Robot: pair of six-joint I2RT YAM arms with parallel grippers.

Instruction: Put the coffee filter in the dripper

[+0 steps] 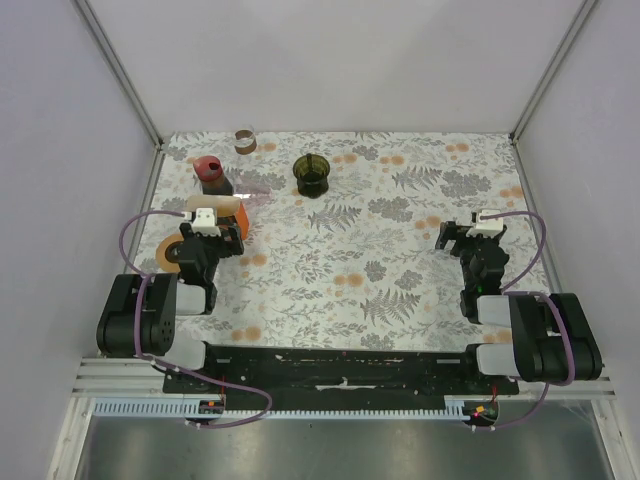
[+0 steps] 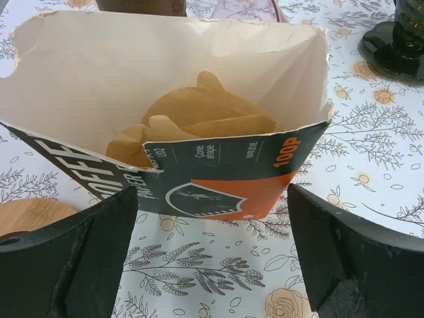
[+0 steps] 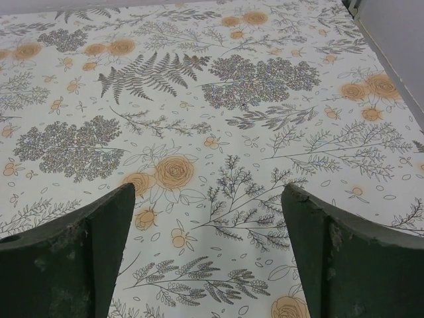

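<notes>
The open box of coffee filters (image 2: 218, 179), dark with an orange panel, stands upright with its mouth facing up. Brown cone filters (image 2: 199, 112) sit inside it. My left gripper is open and empty, its jaws just short of the box's front edge. In the top view the box (image 1: 236, 212) is right by my left gripper (image 1: 222, 236). The dark green dripper (image 1: 312, 176) stands farther back, toward the middle, and shows at the left wrist view's top right (image 2: 397, 40). My right gripper (image 1: 458, 238) is open and empty over bare cloth (image 3: 209, 245).
A dark vessel with a red top (image 1: 211, 172) stands behind the box. A small brown ring (image 1: 245, 141) lies at the back edge. A round wooden disc (image 1: 168, 256) lies left of my left arm. The flowered cloth (image 1: 400, 260) covers the table inside white walls.
</notes>
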